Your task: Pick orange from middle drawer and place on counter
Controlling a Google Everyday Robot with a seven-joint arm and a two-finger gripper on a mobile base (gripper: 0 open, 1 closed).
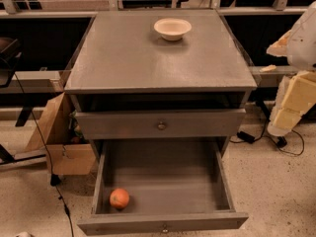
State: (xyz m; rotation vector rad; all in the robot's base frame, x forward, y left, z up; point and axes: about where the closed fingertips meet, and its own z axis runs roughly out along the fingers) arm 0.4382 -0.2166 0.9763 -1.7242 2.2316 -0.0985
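We find the wide dark grey middle drawer (168, 181) standing pulled out below the shut one, which leaves its floor open from above. The small round orange-red orange (119, 198) lies in its front left corner, whole and evenly coloured. Our hand (296, 100) hangs right of the flat matte grey surface (148, 58), well apart from the fruit; it is wide open.

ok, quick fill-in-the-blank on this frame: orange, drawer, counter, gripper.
1. The orange lies in the front-____ corner of the middle drawer, as the camera sees it.
2. The middle drawer is pulled ____.
3. The only thing on the counter is a cream ____.
4. The gripper hangs at the view's ____ edge, away from the orange.
Missing words: left; open; bowl; right.
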